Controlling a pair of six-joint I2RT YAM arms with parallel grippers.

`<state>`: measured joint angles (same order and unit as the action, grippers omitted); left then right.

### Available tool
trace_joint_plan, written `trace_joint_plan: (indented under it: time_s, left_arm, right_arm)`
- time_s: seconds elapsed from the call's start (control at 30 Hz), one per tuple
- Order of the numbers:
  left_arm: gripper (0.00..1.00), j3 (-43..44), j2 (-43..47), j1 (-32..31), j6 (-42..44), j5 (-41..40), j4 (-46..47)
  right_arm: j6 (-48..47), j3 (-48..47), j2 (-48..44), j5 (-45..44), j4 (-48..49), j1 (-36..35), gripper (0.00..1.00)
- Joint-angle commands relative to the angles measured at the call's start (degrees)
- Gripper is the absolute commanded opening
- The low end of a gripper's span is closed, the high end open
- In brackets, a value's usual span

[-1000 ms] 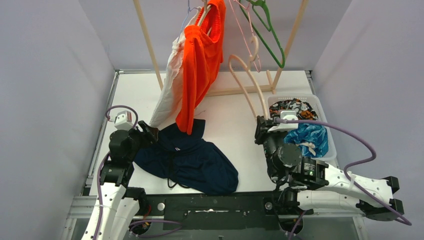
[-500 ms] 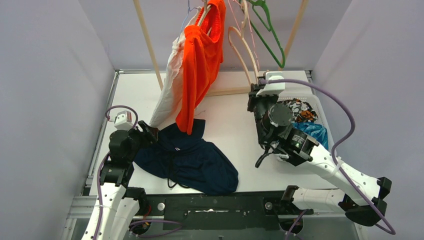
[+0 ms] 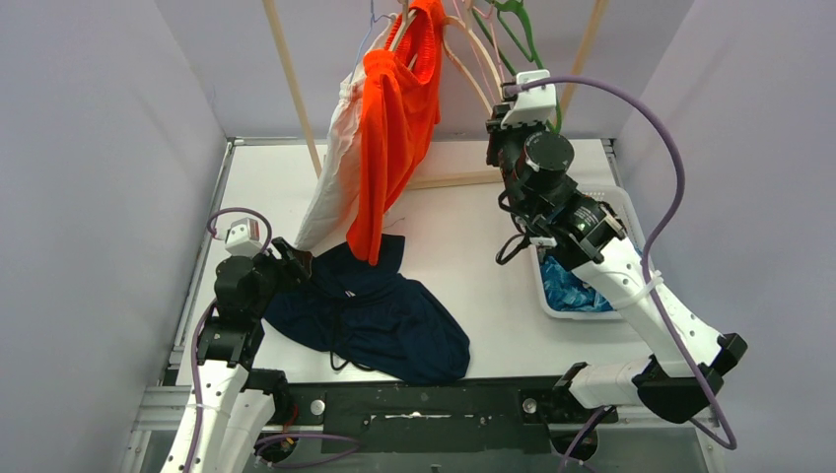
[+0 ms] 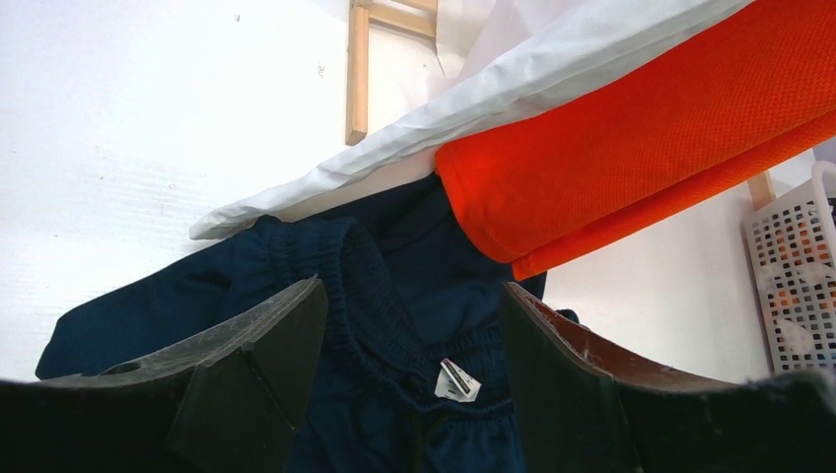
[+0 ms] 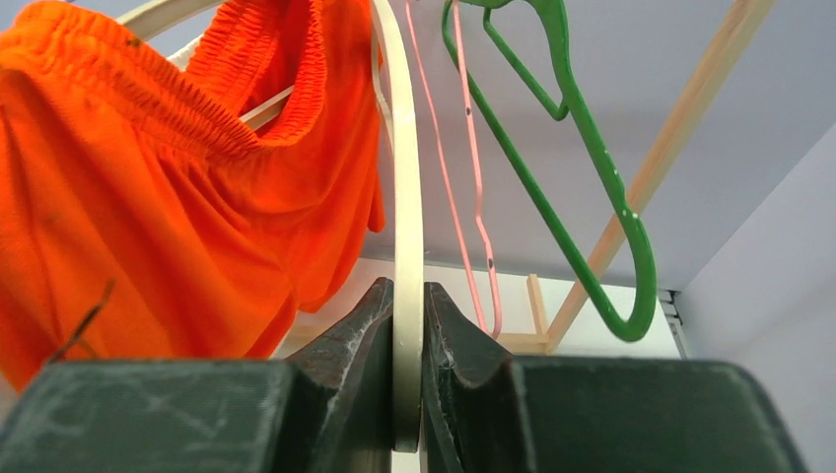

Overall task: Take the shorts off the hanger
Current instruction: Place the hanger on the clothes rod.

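Observation:
Bright orange shorts [image 3: 394, 138] and white shorts [image 3: 330, 192] hang from the wooden rack, both on hangers. Dark navy shorts [image 3: 380, 320] lie spread on the table below them. My left gripper [image 3: 299, 266] is open just over the navy waistband [image 4: 394, 296], with nothing held between its fingers [image 4: 266, 345]. My right gripper [image 3: 505, 103] is raised at the rack and shut on a bare cream hanger [image 5: 404, 177]. In the right wrist view the orange shorts [image 5: 148, 197] hang just left of that hanger. Blue leaf-patterned shorts [image 3: 572, 293] lie in the basket.
A white basket [image 3: 540, 281] stands at the right of the table, largely hidden under my right arm. A green hanger [image 5: 582, 197] and a thin pink hanger [image 5: 463, 177] hang bare on the rack. Wooden rack legs [image 3: 291, 89] slant down to the table's back.
My right arm has risen from the basket up to the rack, carrying the cream hanger in its shut jaws. The left arm and the shorts have stayed put.

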<state>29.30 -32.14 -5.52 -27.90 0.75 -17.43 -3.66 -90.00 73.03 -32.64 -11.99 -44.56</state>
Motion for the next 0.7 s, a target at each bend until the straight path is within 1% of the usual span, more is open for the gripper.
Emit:
trace_joint_plan:
  time_s: [0.0, 0.13, 0.23, 0.3, 0.43, 0.57, 0.67]
  left_arm:
    - [0.64, 1.7, 0.1, 0.3, 0.0, 0.6, 2.7]
    - [0.64, 1.7, 0.2, 0.3, 0.0, 0.5, 2.6]
    - [0.64, 1.7, 0.5, 0.3, 0.0, 0.4, 2.5]
    - [0.64, 1.7, 0.5, 0.3, 0.0, 0.5, 2.5]
    - [0.64, 1.6, 0.5, 0.3, 0.0, 0.7, 2.7]
    - [0.64, 1.6, 0.4, 0.3, 0.0, 0.8, 2.8]
    - [0.64, 1.6, 0.6, 0.3, 0.0, 0.9, 2.6]
  right_arm:
    - [0.7, -6.9, 2.1, 5.6, -0.8, 2.8, 0.00]
    - [0.5, -11.2, 5.0, 6.7, -3.0, 4.1, 0.00]
    - [0.5, -11.4, 5.5, 6.9, -3.1, 4.7, 0.00]
    - [1.4, -12.5, 5.2, 6.2, -4.9, 4.1, 0.00]
    - [2.1, -11.3, 3.1, 7.2, -1.7, 5.7, 0.00]
    - [3.2, -16.9, 7.9, 10.7, -8.3, 8.7, 0.00]
    - [3.9, -15.5, 9.2, 11.5, -8.0, 9.4, 0.00]
